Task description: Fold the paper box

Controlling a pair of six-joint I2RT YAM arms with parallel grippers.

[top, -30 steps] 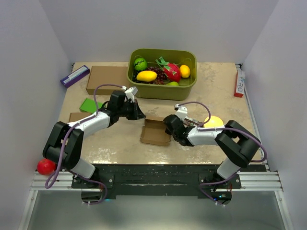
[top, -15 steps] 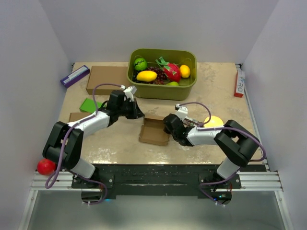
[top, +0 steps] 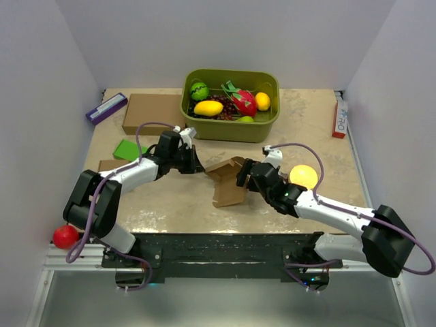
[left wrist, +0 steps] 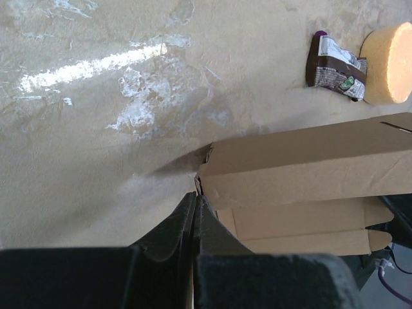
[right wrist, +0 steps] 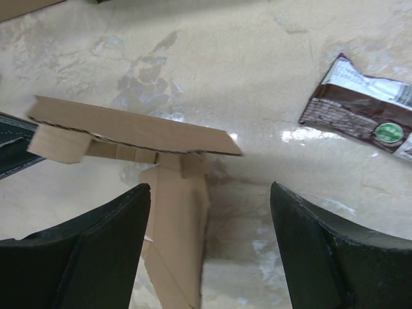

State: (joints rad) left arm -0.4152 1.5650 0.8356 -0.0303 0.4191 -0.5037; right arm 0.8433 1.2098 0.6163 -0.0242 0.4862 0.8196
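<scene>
The paper box (top: 227, 181) is a brown thin-cardboard cutout, partly folded, lying askew at the middle of the table with one panel raised. My left gripper (top: 198, 166) is shut, pinching the box's back left corner. In the left wrist view its tips (left wrist: 196, 197) meet right at the corner of the box (left wrist: 302, 167). My right gripper (top: 246, 175) stands open just right of the box. The right wrist view shows the gripper (right wrist: 209, 190) holding nothing, with a raised flap of the box (right wrist: 129, 132) ahead of its left finger (right wrist: 109, 232).
A green bin of toy fruit (top: 266, 127) stands at the back. A large brown carton (top: 151, 112) and a purple box (top: 106, 107) lie back left. Also here are a green piece (top: 127, 150), a yellow round sponge (top: 303, 176), a snack wrapper (right wrist: 367, 116) and a red ball (top: 65, 236).
My right gripper has opened and let go of the box, drawing back to the right as its arm stretched out. The box has swung askew with one panel lifted. The left gripper stays shut.
</scene>
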